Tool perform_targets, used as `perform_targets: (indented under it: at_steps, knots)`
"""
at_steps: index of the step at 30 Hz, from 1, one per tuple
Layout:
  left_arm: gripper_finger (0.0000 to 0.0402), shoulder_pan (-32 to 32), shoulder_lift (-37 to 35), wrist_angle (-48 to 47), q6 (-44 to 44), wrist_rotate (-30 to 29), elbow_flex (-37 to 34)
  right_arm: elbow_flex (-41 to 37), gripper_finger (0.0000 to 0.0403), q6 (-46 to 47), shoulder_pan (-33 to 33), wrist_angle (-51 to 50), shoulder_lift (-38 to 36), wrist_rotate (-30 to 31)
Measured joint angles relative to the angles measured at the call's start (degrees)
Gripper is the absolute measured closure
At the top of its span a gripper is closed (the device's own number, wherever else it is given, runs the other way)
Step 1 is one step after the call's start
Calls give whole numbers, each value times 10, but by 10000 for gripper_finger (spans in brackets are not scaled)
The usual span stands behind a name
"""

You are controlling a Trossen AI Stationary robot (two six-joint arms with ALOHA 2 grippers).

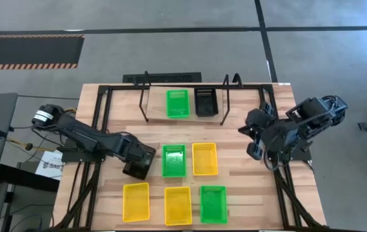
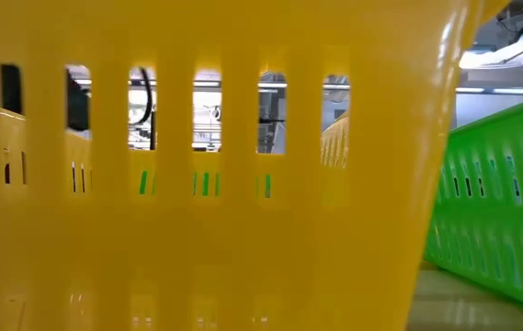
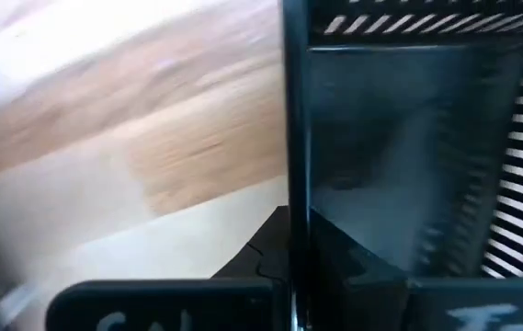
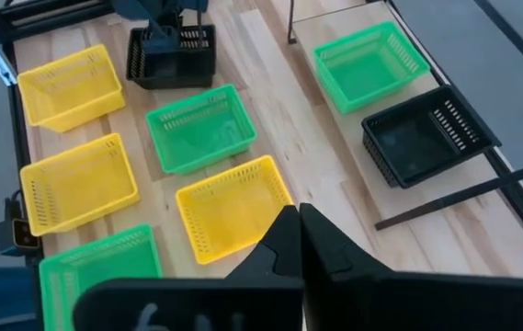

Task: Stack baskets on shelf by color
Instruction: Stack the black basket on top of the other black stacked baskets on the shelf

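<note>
Left hand (image 1: 138,165) clamped on perforated black plastic basket (image 1: 139,161) on wooden desk (image 1: 235,138) beside green basket (image 1: 174,160); right hand (image 4: 299,227) pinched shut, empty, raised near thin-tube shelf (image 1: 225,103).

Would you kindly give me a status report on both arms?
Left gripper on black basket, grip unclear. Right gripper shut, idle at right edge. Shelf holds green basket, second black basket. Nothing blocking.

Two baskets (image 1: 177,103) sit side by side on the shelf (image 1: 184,85)
</note>
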Motion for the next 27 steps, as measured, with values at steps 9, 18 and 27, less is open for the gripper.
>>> perform_targets:
  at_steps: [9, 18, 27]
  knots:
    - [401, 1, -170, -48, -15, -194, 51, 0, 401, -2, -3, 0, 0, 21]
    - [401, 1, -255, -64, 30, -332, 91, 0, 402, 15, -10, 0, 40, 49]
    - [401, 9, -242, -58, 86, -331, 138, 0, 402, 42, -10, 0, 100, 73]
